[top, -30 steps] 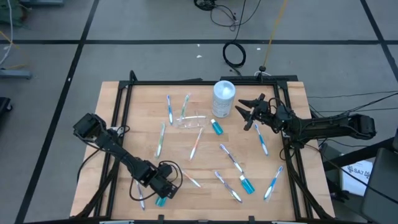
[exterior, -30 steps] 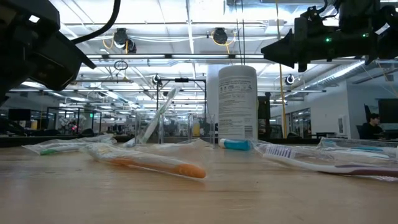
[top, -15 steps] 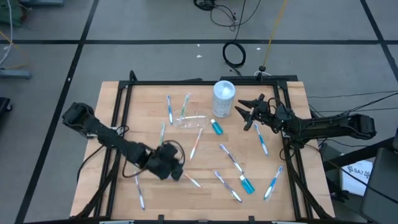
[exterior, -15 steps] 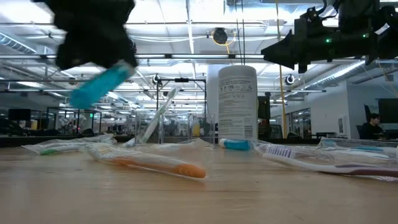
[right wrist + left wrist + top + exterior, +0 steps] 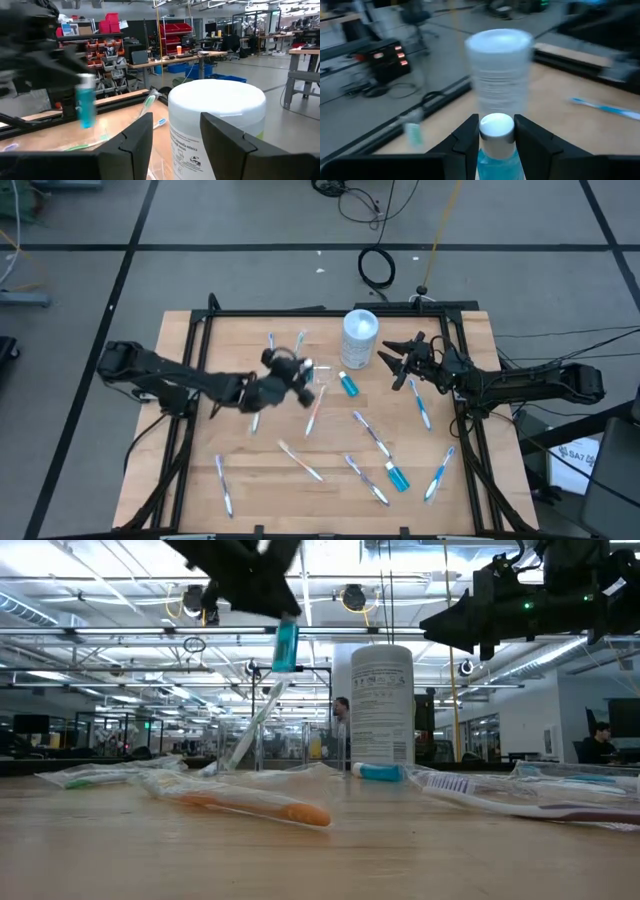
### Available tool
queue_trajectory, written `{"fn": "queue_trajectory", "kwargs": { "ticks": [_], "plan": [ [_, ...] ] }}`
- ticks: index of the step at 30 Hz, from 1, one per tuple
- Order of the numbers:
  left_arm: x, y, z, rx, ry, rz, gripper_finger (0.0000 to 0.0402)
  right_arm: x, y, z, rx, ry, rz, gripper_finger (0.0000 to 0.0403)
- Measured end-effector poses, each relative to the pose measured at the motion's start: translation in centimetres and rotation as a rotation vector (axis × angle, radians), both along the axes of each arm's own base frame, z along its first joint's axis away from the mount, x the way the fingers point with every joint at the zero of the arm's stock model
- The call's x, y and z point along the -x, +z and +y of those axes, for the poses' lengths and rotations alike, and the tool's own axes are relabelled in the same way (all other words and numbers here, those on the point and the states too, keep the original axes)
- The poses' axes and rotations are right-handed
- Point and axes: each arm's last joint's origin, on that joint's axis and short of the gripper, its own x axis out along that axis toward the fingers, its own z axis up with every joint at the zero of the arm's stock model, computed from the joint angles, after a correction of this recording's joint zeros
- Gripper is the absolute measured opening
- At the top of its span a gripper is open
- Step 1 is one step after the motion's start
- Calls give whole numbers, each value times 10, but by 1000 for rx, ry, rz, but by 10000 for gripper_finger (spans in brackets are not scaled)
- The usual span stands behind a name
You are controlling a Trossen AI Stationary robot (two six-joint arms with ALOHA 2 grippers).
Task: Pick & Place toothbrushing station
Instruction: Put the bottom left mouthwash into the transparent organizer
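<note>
Left claw [image 5: 262,590] clamped on blue tube [image 5: 285,644], long axis vertical, cap upward, above wooden bench [image 5: 240,480]. Right claw [image 5: 392,365] apart beside white canister [image 5: 360,338].

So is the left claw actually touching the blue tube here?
Touching. In the left wrist view the left claw has both fingers pressed against the blue tube; the low view shows it hanging above the table.

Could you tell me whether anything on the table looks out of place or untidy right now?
Yes: the toothbrushes lie scattered at all angles across the table, but the clear cup stands upright. The left gripper holds a blue tube above the cup.
</note>
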Motion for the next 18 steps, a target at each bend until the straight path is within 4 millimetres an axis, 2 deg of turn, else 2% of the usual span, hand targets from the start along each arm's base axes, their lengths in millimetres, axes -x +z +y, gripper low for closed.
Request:
{"fn": "queue_trajectory", "kwargs": {
  "ticks": [4, 9, 12, 18],
  "plan": [
    [-7, -11, 32, -2, 102, 31, 113, 0, 1, 0, 23, -5, 1, 155],
    [-19, -38, 61, 14, 191, 72, 113, 0, 1, 0, 65, -9, 23, 155],
    [-27, -55, 68, 36, 214, 70, 113, 0, 1, 0, 62, -9, 21, 155],
    [-45, -86, 69, 56, 243, 15, 113, 0, 1, 0, 12, -1, -3, 155]
  ]
}}
